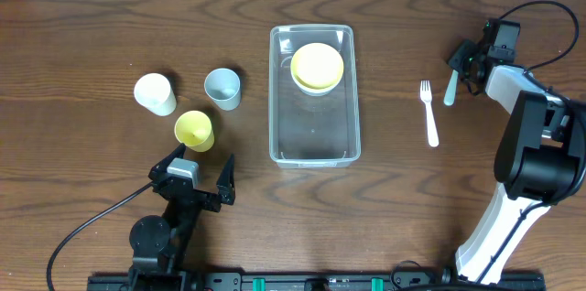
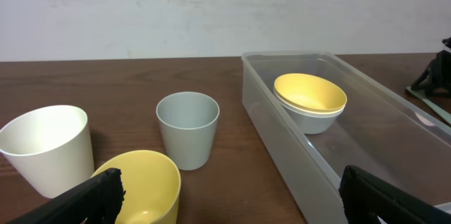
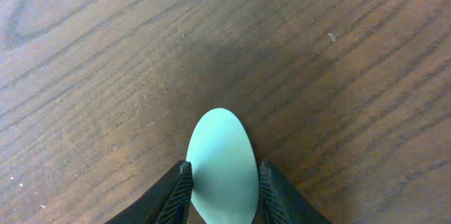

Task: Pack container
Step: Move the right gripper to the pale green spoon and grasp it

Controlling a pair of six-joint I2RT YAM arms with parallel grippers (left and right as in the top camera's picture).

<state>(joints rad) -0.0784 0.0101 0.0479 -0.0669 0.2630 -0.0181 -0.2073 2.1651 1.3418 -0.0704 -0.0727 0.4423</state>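
Fingers (image 3: 171,197) of the right gripper (image 1: 467,60) are closing on the sides of a pale green utensil (image 3: 222,155), whose rounded end is seen over the wooden table (image 1: 92,16) at its far right; whether that end touches the wood cannot be told. The fingers (image 2: 91,197) of the left gripper (image 1: 200,177) are held spread wide near the front edge.

The container (image 1: 316,131), a clear rectangular tub, is set at the middle of the table, to the right of the left gripper and beyond it. It is well apart from the right gripper.

At its far end a yellow bowl (image 2: 310,90) is nested in a white bowl (image 2: 318,120).

Three upright cups are grouped left of the tub: a white cup (image 1: 155,93), a grey-blue cup (image 1: 222,88) and a yellow cup (image 1: 194,130), the last just ahead of the left fingers.

Between the tub and the green utensil a white fork (image 1: 428,113) is laid flat, tines pointing away.
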